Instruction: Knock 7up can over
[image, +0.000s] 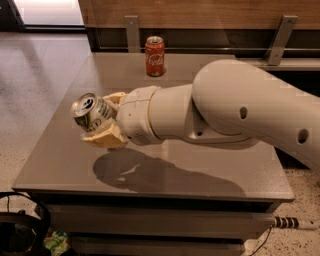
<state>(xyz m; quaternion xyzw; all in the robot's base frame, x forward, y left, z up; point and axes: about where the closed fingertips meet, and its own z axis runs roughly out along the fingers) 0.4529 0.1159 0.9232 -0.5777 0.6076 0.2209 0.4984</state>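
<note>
The 7up can (90, 112), silver-white with green marks and a silver top, is tilted toward the left between the cream fingers (107, 138) of my gripper (106, 120). The gripper is shut on the can and holds it above the left part of the grey table (210, 170). One finger shows below the can and one behind it. The can's lower end is hidden by the gripper. My large white arm reaches in from the right.
A red Coca-Cola can (154, 56) stands upright at the table's far edge. A wooden wall with metal brackets (278, 33) runs behind the table. A bulky black object with a looped strap sits on the floor at the lower left, near the table's front edge.
</note>
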